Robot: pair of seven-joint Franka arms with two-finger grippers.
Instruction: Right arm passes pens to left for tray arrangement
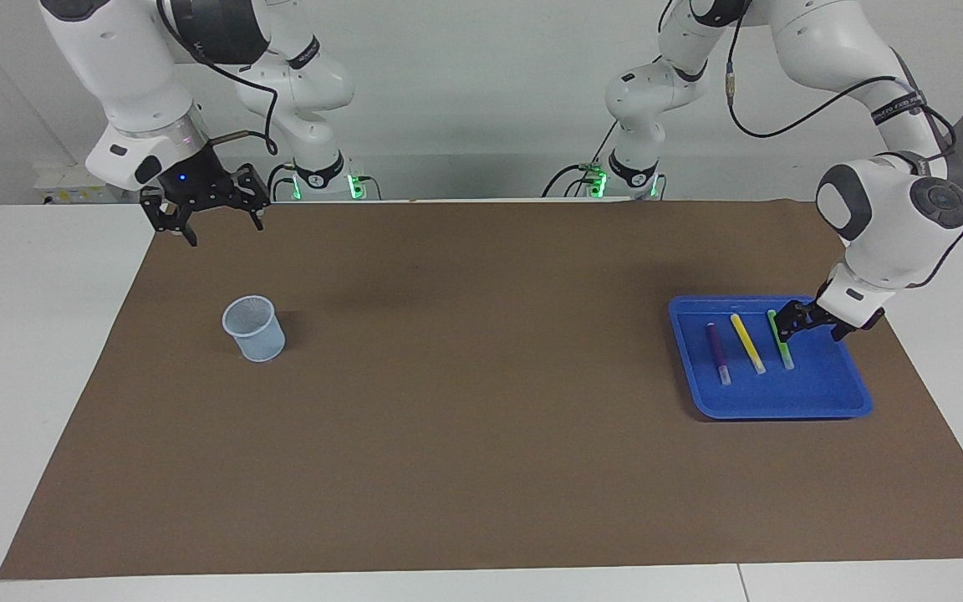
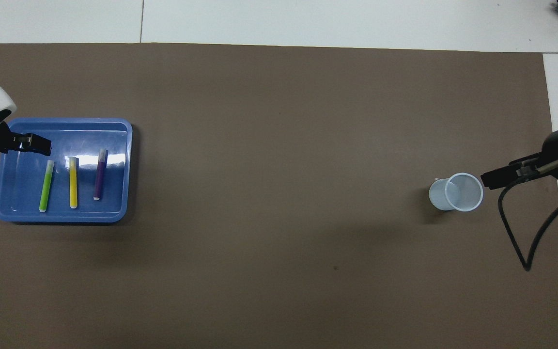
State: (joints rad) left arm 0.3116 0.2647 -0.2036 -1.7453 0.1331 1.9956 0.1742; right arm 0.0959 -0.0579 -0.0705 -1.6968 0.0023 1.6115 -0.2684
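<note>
The blue tray (image 1: 824,401) (image 2: 17,213) lies at the left arm's end of the table. Three pens lie side by side in it: purple (image 1: 717,351) (image 2: 100,174), yellow (image 1: 747,343) (image 2: 72,183) and green (image 1: 785,355) (image 2: 46,186). My left gripper (image 1: 785,333) (image 2: 46,148) is well above the tray, by the green pen. It does not touch the pen. My right gripper (image 1: 218,226) (image 2: 486,180) is open and empty. It hangs above the mat's edge at the right arm's end and waits.
A small translucent pale-blue cup (image 1: 254,329) (image 2: 456,193) stands upright on the brown mat (image 1: 481,376) at the right arm's end. A black cable (image 2: 516,232) loops from the right arm beside the cup.
</note>
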